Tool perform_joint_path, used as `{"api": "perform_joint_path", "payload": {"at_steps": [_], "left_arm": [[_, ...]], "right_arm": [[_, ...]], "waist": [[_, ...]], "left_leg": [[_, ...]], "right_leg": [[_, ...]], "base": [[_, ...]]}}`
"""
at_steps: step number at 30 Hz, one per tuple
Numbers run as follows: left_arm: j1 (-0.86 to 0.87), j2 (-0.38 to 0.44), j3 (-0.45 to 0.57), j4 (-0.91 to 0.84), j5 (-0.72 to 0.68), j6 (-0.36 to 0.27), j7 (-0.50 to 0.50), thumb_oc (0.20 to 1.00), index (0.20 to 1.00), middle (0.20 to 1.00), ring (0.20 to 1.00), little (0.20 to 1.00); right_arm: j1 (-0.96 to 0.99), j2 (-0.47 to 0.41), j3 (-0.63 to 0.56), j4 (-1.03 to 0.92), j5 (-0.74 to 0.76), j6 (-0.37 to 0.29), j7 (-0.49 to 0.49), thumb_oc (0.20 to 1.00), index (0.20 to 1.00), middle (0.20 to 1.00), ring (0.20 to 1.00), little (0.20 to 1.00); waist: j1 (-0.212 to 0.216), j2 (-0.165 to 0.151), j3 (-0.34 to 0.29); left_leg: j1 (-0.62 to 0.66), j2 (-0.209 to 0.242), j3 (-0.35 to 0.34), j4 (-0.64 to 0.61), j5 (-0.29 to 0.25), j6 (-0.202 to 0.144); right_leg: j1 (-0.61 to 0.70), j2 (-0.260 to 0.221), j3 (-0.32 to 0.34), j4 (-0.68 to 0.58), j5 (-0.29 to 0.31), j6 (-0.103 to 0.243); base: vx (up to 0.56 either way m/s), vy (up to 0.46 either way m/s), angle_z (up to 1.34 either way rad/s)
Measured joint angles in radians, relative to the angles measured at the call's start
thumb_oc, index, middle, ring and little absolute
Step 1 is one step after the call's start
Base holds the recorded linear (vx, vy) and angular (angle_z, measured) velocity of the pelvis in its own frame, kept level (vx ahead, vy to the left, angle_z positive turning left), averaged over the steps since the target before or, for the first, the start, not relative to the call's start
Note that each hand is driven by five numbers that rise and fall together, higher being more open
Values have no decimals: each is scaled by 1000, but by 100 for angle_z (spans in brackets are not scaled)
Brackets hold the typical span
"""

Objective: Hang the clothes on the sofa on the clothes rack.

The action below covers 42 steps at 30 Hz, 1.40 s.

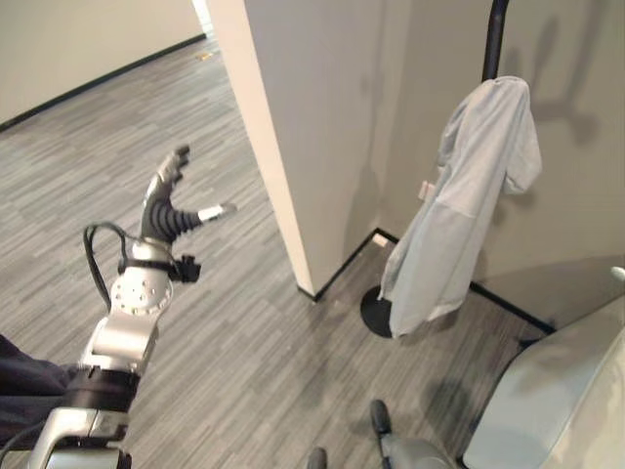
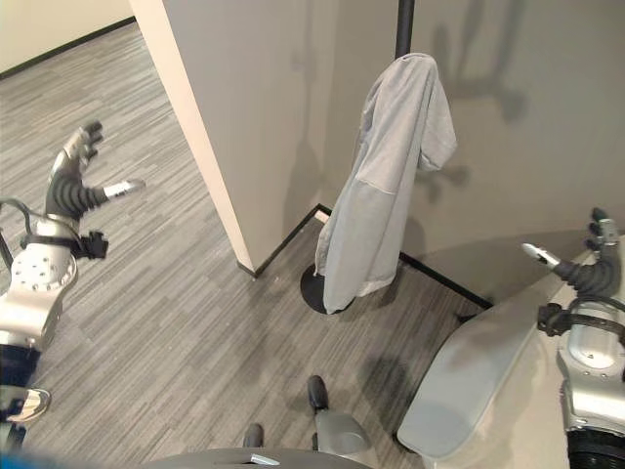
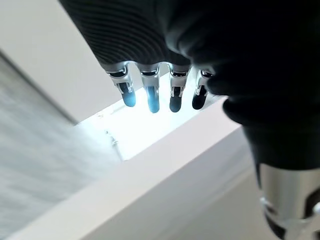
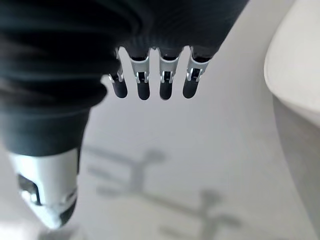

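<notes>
Left robot hand (image 1: 168,205) raised over the grey plank floor (image 1: 225,371), fingers spread and relaxed, grasping nothing. Right robot hand (image 2: 591,264) likewise released, fingers straight, held above the pale sofa (image 2: 488,401) and empty. Light grey garment (image 2: 386,176) already draped on the black clothes rack (image 2: 404,27), hanging down past the pole toward the round base (image 2: 311,290), just beside the wall corner (image 2: 229,195). Hanging step apparently complete, both arms drawn clear. Next, probably: checking the sofa for any remaining clothes, none visible on the part in view; otherwise lowering arms.
</notes>
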Motion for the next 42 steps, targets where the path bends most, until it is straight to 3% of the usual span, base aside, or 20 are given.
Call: {"api": "perform_joint_path", "payload": {"at_steps": [7, 10, 13, 14, 17, 18, 19, 20, 21, 28, 33, 37, 41, 42], "left_arm": [[147, -59, 40, 10, 4, 3, -27, 1000, 1000, 1000, 1000, 1000], [194, -116, 40, 89, 17, -3, -41, 1000, 1000, 1000, 1000, 1000], [245, -203, -1, 262, 59, -2, -56, 1000, 1000, 1000, 1000, 1000], [270, -267, -39, 376, 75, 21, -62, 1000, 1000, 1000, 1000, 1000], [304, -363, -92, 555, 84, 21, -68, 1000, 1000, 1000, 1000, 1000], [224, -415, -163, 894, 91, 6, -65, 1000, 1000, 1000, 1000, 1000], [259, -475, -182, 952, 91, 53, -84, 1000, 1000, 1000, 1000, 1000], [259, -529, -170, 1094, 70, 48, -111, 1000, 1000, 1000, 1000, 1000], [262, -537, -134, 1132, 45, 52, -118, 1000, 1000, 1000, 1000, 1000], [262, -524, -86, 1081, -33, 60, -143, 1000, 1000, 1000, 1000, 1000], [235, -516, -118, 1045, -46, 56, -141, 1000, 1000, 1000, 1000, 1000], [228, -517, -152, 1044, -46, 54, -142, 1000, 1000, 1000, 1000, 1000], [227, -522, -201, 1044, -42, 53, -141, 1000, 1000, 1000, 1000, 1000], [215, -524, -232, 1046, -41, 52, -136, 1000, 1000, 1000, 1000, 1000]], "right_arm": [[36, 12, -1, 14, -38, 0, 22, 1000, 1000, 1000, 1000, 1000], [70, 86, 23, 37, -37, -8, 50, 1000, 1000, 1000, 1000, 1000], [116, 178, 152, 127, -35, -15, 118, 1000, 1000, 1000, 1000, 1000], [106, 242, 252, 252, -36, -5, 152, 1000, 1000, 1000, 1000, 1000], [112, 319, 396, 447, -36, 3, 191, 1000, 1000, 1000, 1000, 1000], [46, 396, 481, 743, -33, -17, 201, 1000, 1000, 1000, 1000, 1000], [66, 476, 509, 816, -34, 32, 221, 1000, 1000, 1000, 1000, 1000], [62, 541, 503, 918, -13, 37, 217, 1000, 1000, 1000, 1000, 1000], [64, 551, 502, 934, -11, 36, 218, 1000, 1000, 1000, 1000, 1000], [61, 550, 468, 972, 54, 43, 220, 1000, 1000, 1000, 1000, 1000], [58, 550, 471, 972, 54, 45, 218, 1000, 1000, 1000, 1000, 1000], [55, 546, 471, 973, 53, 48, 217, 1000, 1000, 1000, 1000, 1000], [68, 543, 472, 972, 52, 60, 216, 1000, 1000, 1000, 1000, 1000], [73, 540, 470, 973, 51, 66, 215, 1000, 1000, 1000, 1000, 1000]], "waist": [[31, -38, -22], [46, -34, -37], [49, -28, -45], [50, -26, -43], [53, -17, -38], [47, -17, -50], [50, -11, -49], [48, -6, -51], [48, -8, -56], [76, -13, -101], [76, -23, -133], [76, -27, -135], [66, -22, -129], [70, -25, -130]], "left_leg": [[10, 5, -17, -2, -1, 1], [12, 4, -24, 0, 0, 2], [14, 3, -27, 3, -1, 1], [13, 1, -27, 3, 0, 2], [13, 0, -25, 4, -1, 0], [16, 6, -10, 2, -3, -3], [12, 4, 5, -1, -5, 0], [14, 2, 10, -1, -4, 8], [14, 2, 11, -1, -4, 8], [33, 6, 8, -2, -3, 9], [32, 5, 18, -2, -2, 11], [28, -3, 62, -2, 6, 23], [30, -38, 95, 4, 8, 34], [7, -60, 105, 12, 8, 47]], "right_leg": [[21, -1, -21, 0, -2, -7], [27, -4, -30, 0, -6, -7], [31, -7, -37, 0, -10, -6], [29, -9, -37, 0, -10, -5], [32, -14, -43, 0, -14, -3], [45, -17, -59, 0, -21, 2], [39, -19, -53, 0, -28, -1], [42, -24, -55, 0, -28, -1], [43, -24, -55, 0, -28, -1], [65, -24, -65, -1, -26, -10], [60, -25, -63, -1, -27, -9], [41, -33, -44, 0, -22, -6], [17, -55, -22, 6, -2, 12], [-6, -68, 0, 12, 12, 39]], "base": [[6, 24, 9], [-5, 24, 11], [24, 36, 5], [0, 0, 0], [-24, 55, 11], [-6, 62, 12], [25, 67, 16], [21, 43, -4], [59, 51, 5], [24, 44, 3], [-47, 116, -2], [-60, 159, -26], [-109, 186, -28], [-132, 180, -43]]}}
